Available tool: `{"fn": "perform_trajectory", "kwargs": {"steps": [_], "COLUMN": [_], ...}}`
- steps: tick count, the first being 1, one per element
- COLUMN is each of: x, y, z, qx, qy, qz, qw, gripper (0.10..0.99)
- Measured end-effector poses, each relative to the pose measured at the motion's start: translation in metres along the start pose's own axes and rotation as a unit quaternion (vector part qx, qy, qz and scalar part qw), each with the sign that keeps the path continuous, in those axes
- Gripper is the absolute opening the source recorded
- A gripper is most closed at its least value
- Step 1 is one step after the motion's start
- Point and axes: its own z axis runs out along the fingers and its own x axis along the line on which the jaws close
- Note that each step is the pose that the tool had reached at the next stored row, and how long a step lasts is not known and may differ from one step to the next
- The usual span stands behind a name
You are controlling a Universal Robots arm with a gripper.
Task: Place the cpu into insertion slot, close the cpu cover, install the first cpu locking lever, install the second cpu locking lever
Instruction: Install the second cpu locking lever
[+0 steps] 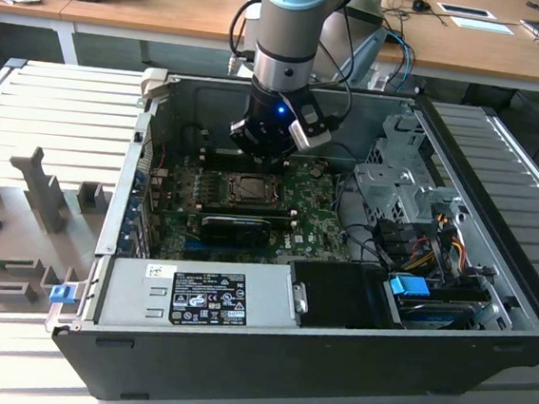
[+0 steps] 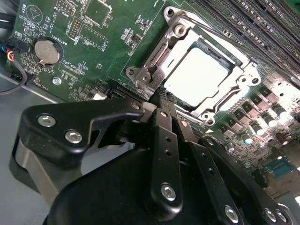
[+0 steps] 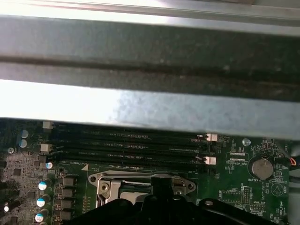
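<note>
The cpu (image 2: 199, 77), a flat square chip with a bright silvery top, lies in the insertion slot (image 1: 248, 189) on the green motherboard (image 2: 112, 33). The cpu cover (image 2: 244, 78), a thin metal frame, lies down around the chip. A silvery locking lever (image 2: 157, 58) runs along one side of the socket. My gripper (image 2: 161, 96) hangs just above the socket's edge beside that lever, with its black fingers (image 2: 164, 140) shut tip to tip and nothing visible between them. In the exterior view the gripper (image 1: 262, 156) hovers over the socket's far side.
The board sits inside an open computer case (image 1: 491, 281) with tall walls. Long black memory slots (image 3: 126, 147) run beside the socket, under a metal case wall (image 3: 150, 108). A black card (image 1: 236, 227), the power supply (image 1: 198, 295) and cable bundles (image 1: 419, 240) crowd the near side.
</note>
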Motion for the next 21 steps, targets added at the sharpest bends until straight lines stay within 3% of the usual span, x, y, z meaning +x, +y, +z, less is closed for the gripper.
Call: {"fn": "perform_trajectory", "kwargs": {"steps": [7,14,21], "x": [0.0002,0.0001,0.0001], "y": [-0.003,-0.0022,-0.0034], "z": [-0.0012,-0.0115,-0.0123], "qx": [0.0001,0.0003,0.0003], "qy": [0.0001,0.0,0.0001], "qz": [0.0,0.0,0.0], "qw": [1.0,1.0,1.0], "gripper": [0.106,0.106,0.106]}}
